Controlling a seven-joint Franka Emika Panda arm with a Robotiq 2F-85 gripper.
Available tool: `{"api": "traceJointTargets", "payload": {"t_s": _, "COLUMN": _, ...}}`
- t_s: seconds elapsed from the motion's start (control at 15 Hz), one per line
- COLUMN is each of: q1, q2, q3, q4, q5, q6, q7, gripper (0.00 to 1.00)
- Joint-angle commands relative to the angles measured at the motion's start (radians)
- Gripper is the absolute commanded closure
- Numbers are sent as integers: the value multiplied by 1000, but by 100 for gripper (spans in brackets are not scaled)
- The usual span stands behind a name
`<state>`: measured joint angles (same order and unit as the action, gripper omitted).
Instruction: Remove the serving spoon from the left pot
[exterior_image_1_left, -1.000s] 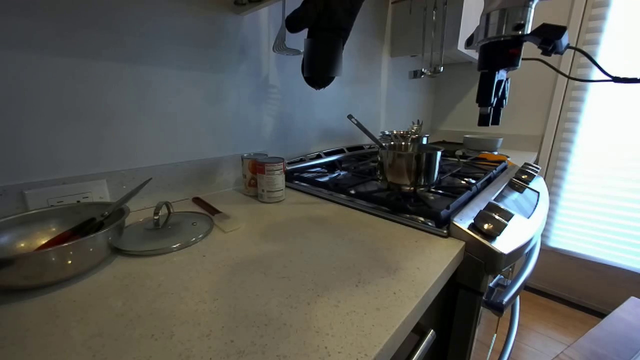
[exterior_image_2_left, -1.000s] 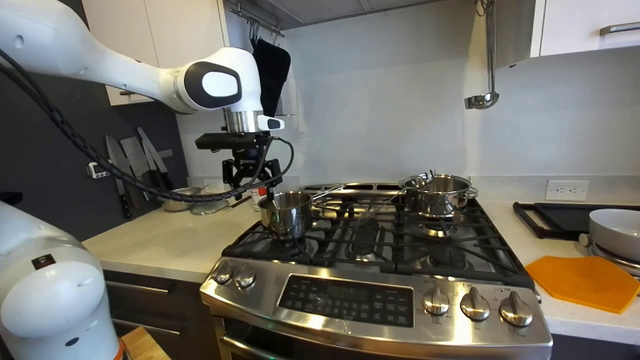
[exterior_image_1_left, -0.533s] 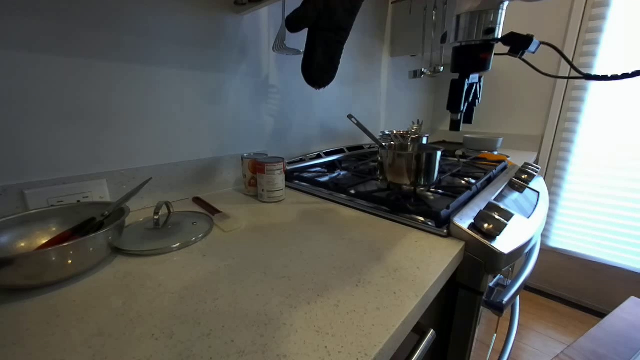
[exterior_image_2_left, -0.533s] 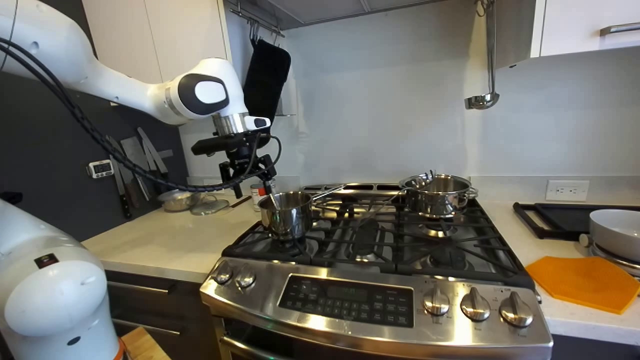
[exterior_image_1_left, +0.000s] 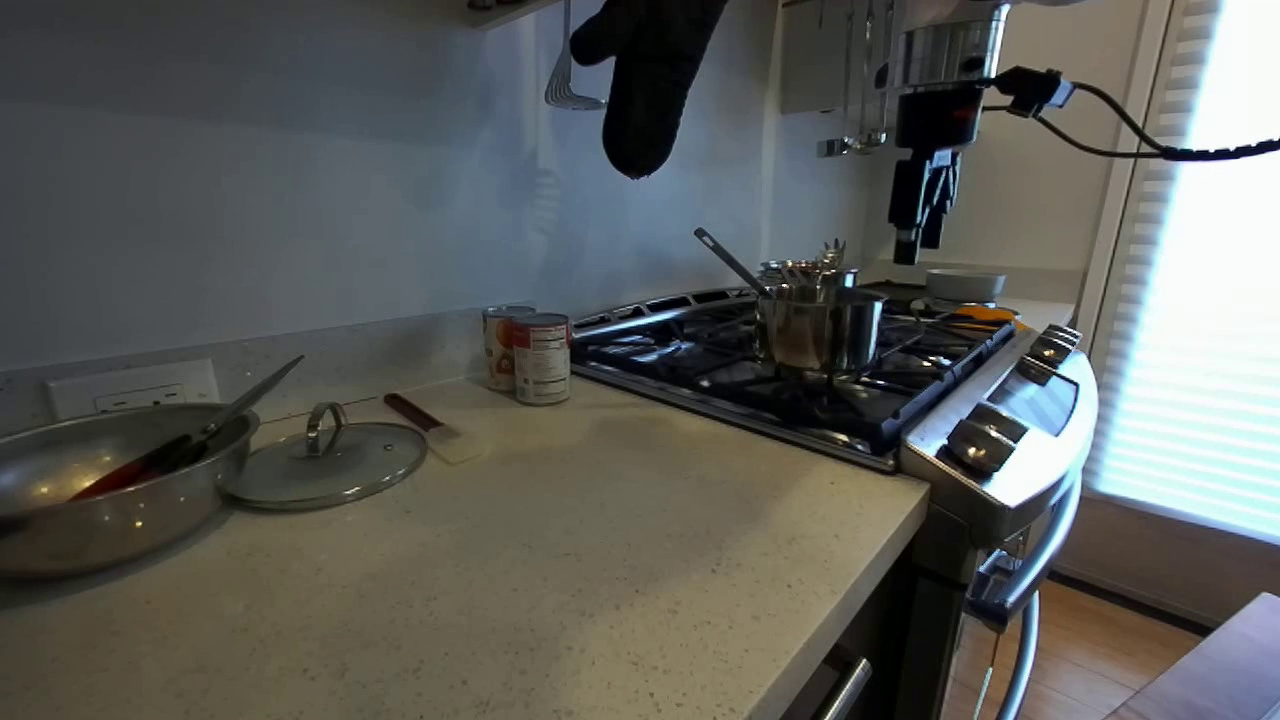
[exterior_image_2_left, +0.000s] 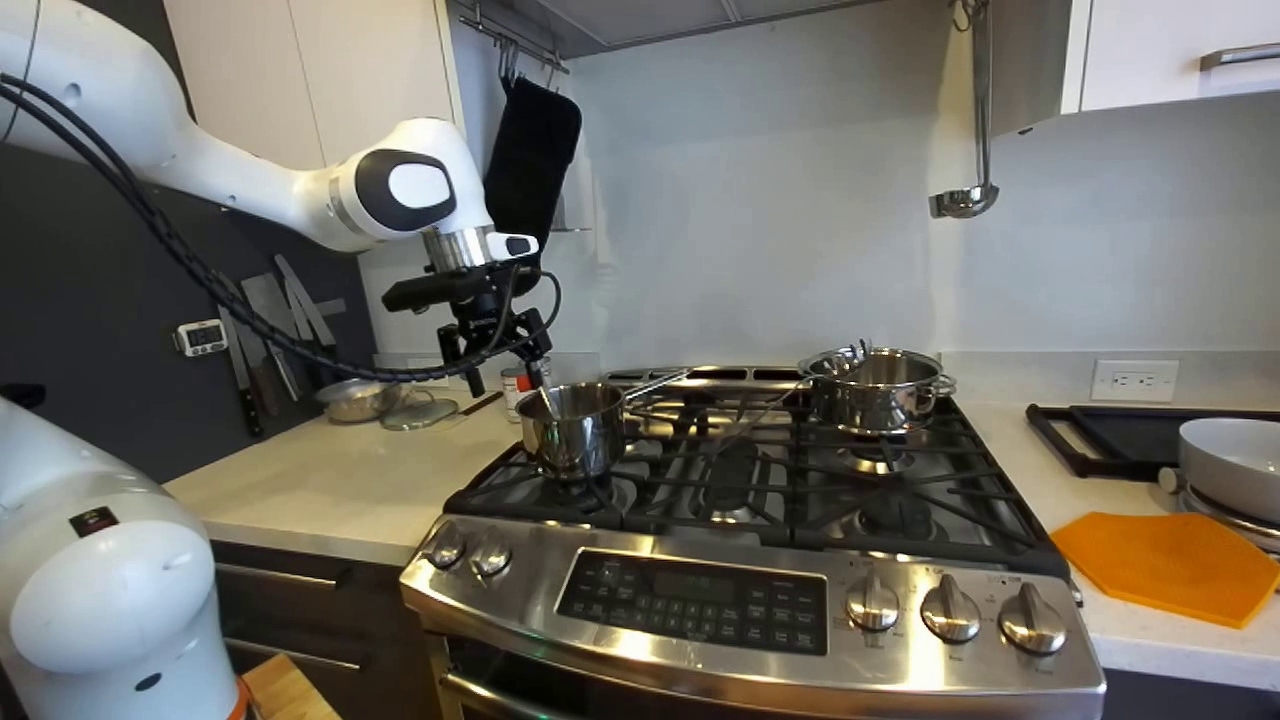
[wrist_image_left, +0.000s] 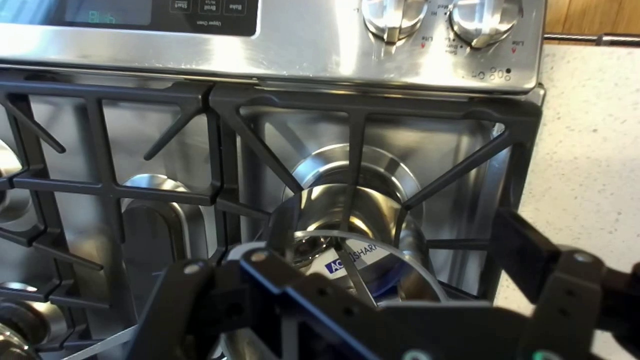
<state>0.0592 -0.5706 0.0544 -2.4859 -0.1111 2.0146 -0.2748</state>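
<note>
The left pot (exterior_image_2_left: 572, 440), shiny steel, stands on the front-left burner, its long handle pointing back; the left pot (exterior_image_1_left: 815, 330) shows in both exterior views. A thin grey strip, apparently the serving spoon (exterior_image_2_left: 547, 402), leans over the rim; its bowl is hidden. In the wrist view the serving spoon (wrist_image_left: 355, 277) seems to cross the pot's inside. My gripper (exterior_image_2_left: 505, 377) is open above the pot's near-left side, tilted. One of its fingers overlaps the spoon's upper end; whether they touch I cannot tell. An exterior view shows the gripper (exterior_image_1_left: 919, 250) with nothing held.
A right pot (exterior_image_2_left: 870, 405) with utensils stands on the back-right burner. Two cans (exterior_image_1_left: 542, 360), a shallow pan (exterior_image_1_left: 120, 525) with a utensil, a glass lid (exterior_image_1_left: 370, 465) and a spatula (exterior_image_1_left: 420, 418) are on the counter. An oven mitt (exterior_image_2_left: 532, 160) hangs behind the arm.
My gripper has shifted left in an exterior view and tilted, most of it in the first half second. More of the spoon shows beside the finger. The jaws have stayed open.
</note>
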Motion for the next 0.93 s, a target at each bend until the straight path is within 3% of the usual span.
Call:
{"api": "traceJointTargets", "payload": {"t_s": 0.0, "q1": 54, "q2": 33, "q3": 22, "q4": 16, "q5": -46, "q6": 72, "q7": -38, "gripper": 0}}
{"api": "traceJointTargets", "payload": {"t_s": 0.27, "q1": 89, "q2": 84, "q3": 100, "q4": 19, "q5": -120, "q6": 188, "q7": 4, "gripper": 0}}
{"api": "traceJointTargets", "payload": {"t_s": 0.67, "q1": 67, "q2": 163, "q3": 209, "q4": 37, "q5": -376, "q6": 339, "q7": 113, "gripper": 0}}
{"api": "traceJointTargets", "payload": {"t_s": 0.87, "q1": 25, "q2": 175, "q3": 251, "q4": 30, "q5": -566, "q6": 435, "q7": 216, "gripper": 0}}
